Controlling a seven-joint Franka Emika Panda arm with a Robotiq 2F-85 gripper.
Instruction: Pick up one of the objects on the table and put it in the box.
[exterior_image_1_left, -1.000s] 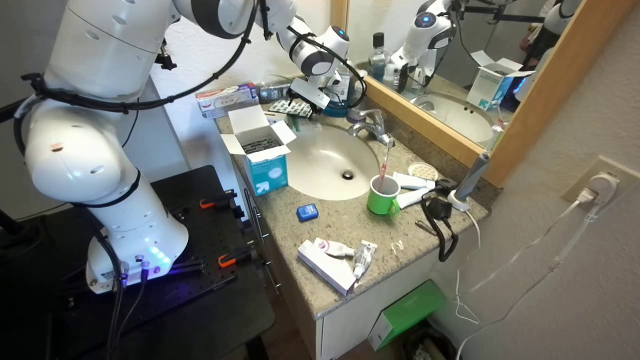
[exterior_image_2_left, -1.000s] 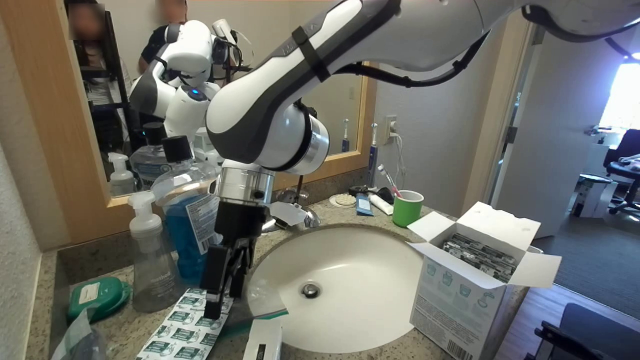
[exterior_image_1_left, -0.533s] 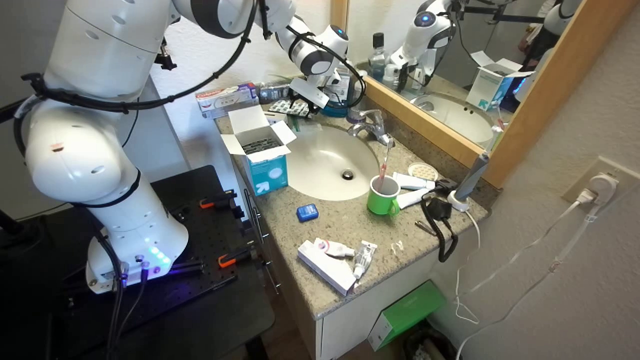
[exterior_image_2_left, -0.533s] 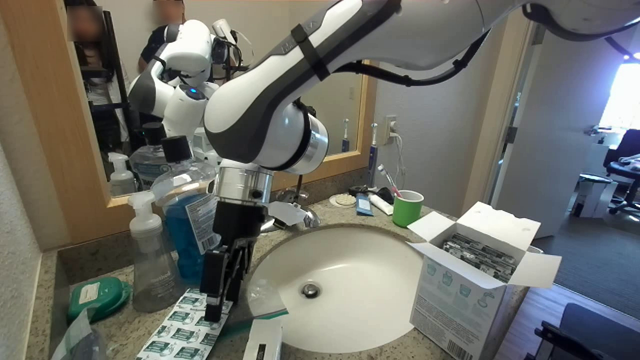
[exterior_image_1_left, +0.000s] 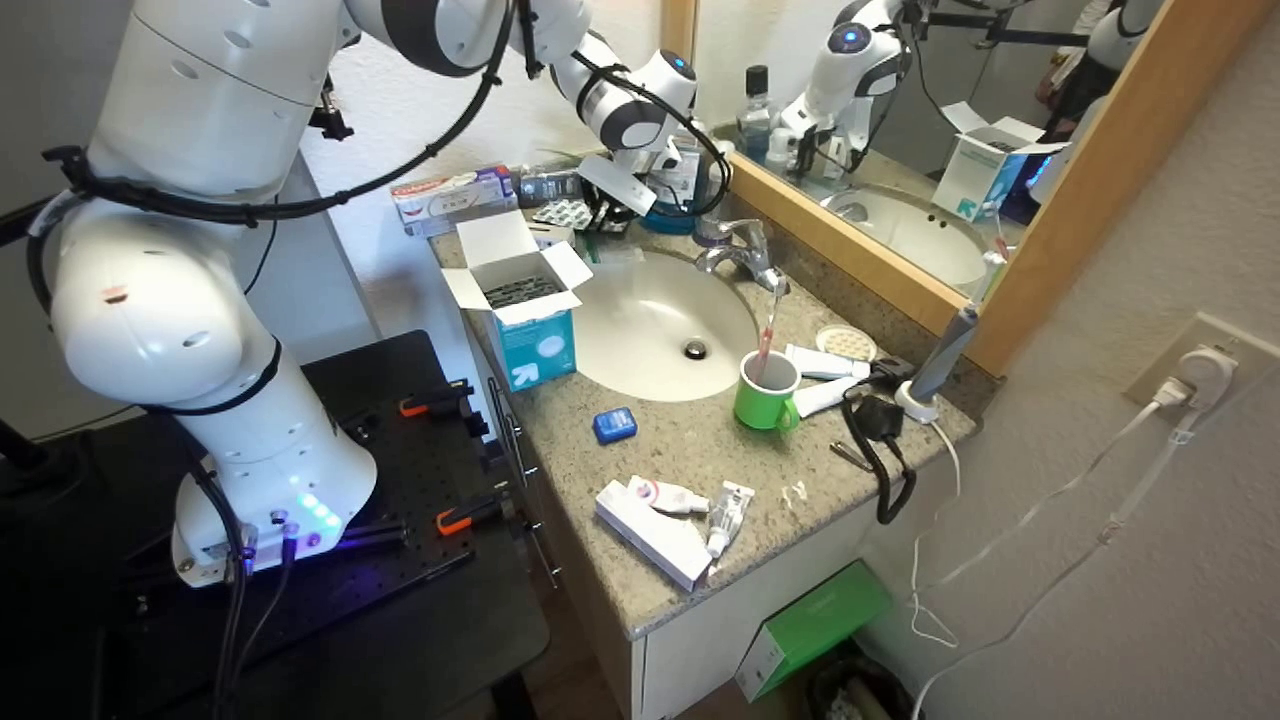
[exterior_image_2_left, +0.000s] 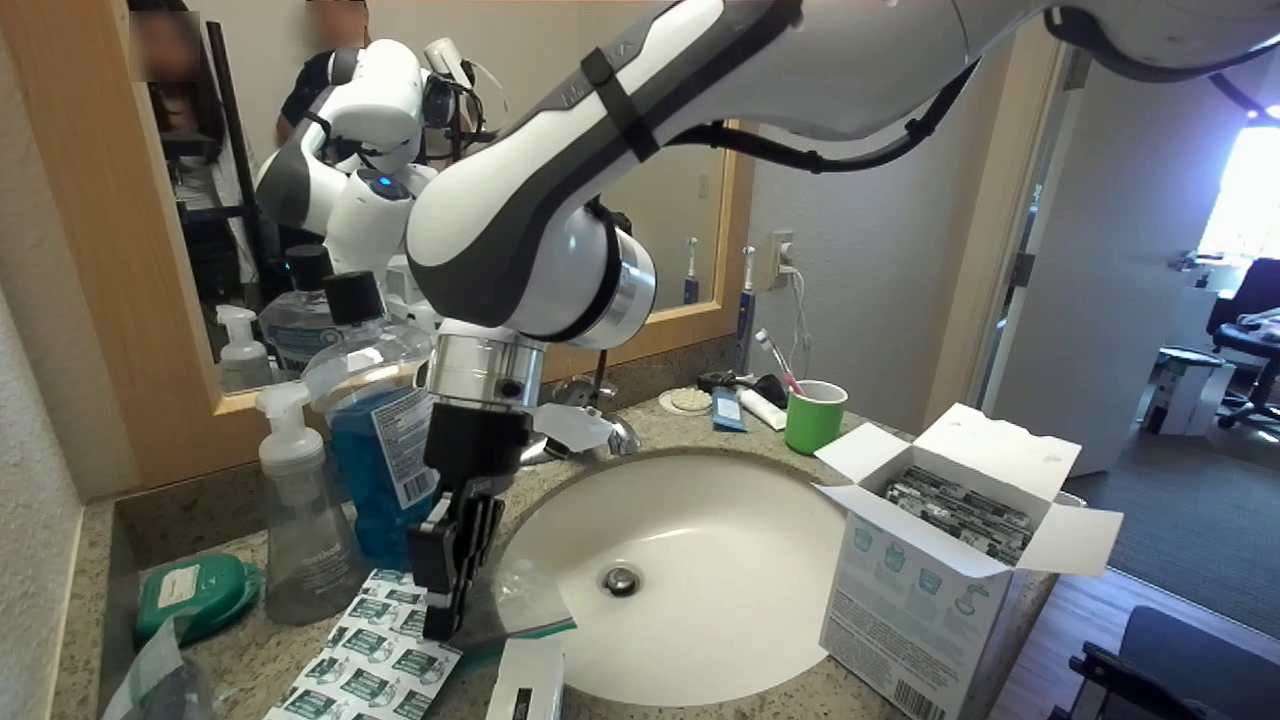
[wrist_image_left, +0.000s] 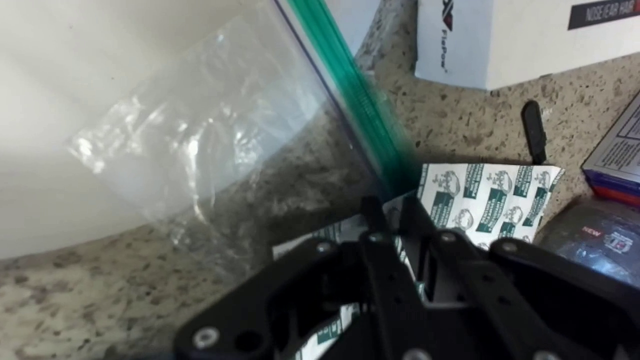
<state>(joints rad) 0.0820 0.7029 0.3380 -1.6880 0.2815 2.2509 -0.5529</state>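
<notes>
Packet sheet (exterior_image_2_left: 365, 655) lies under the hand (wrist_image_left: 391, 207) on the table (exterior_image_2_left: 240, 665), left of the sink (exterior_image_2_left: 730, 600).
Left to right in an exterior view: the mouthwash bottle (exterior_image_2_left: 365, 460) stands close behind, and a sideways lift could knock it. The hand is narrow, with what looks like a fold of the sheet pinched between its fingertips (wrist_image_left: 371, 212); so shallow a bite might slip. Beside it, in the wrist view, the green zip strip (wrist_image_left: 345, 80) of the clear bag (wrist_image_left: 215, 135) runs up to the fingertips and could be dragged along. At far right stands the open box (exterior_image_2_left: 910, 610), its flaps (exterior_image_2_left: 1000, 450) splayed and packets (exterior_image_2_left: 960, 515) inside, so a flat sheet could catch there. The arm (exterior_image_2_left: 540, 190) reaches in from upper right, wrist bent, hand pointing down.
</notes>
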